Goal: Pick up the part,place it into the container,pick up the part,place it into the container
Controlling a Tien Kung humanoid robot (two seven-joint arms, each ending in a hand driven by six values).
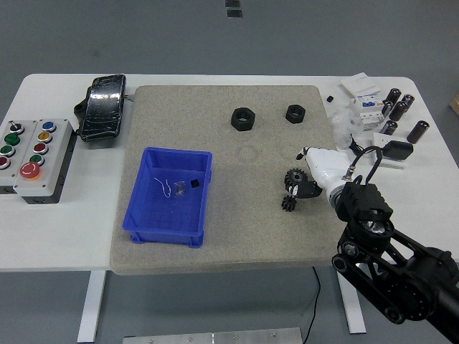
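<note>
Two black gears lie on the grey mat (215,236): a larger gear (295,180) and, just in front of it, a smaller gear (289,203). Two black hex nuts rest farther back, a big nut (244,118) and a smaller nut (295,113). The blue container (171,195) stands at the mat's left half, holding a small black piece (193,185) and a thin white wire. My right hand (310,172), white-covered on a black arm, reaches in from the lower right and sits right against the larger gear's right side. Whether it grips the gear is hidden.
A button box (36,150) and a black wrapped device (102,107) lie at the left of the table. At the right back are white breaker parts (367,100), several dark cylinders (398,104) and a black adapter (396,149) with cable.
</note>
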